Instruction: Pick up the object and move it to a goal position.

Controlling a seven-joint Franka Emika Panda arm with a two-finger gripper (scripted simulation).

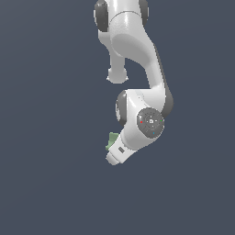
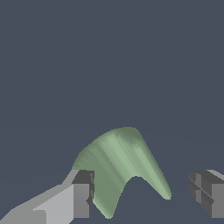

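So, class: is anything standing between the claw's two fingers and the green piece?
Nothing visible does. In the wrist view the green piece sits in the open gap of the claw, close beside one finger, with clear space to the other.

Pale green object (image 2: 117,164) with darker streaked ridges, white arm (image 1: 137,55) with dark grey joints, gripper (image 2: 142,192) fingers (image 2: 81,192) light grey with dark grey pads, slate-blue backdrop

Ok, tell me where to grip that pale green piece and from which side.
Grip the pale green piece across its ridged arch, near the crown. The open gripper already straddles it; one finger sits close against one leg, the other stands well clear, so centre it first, then close.
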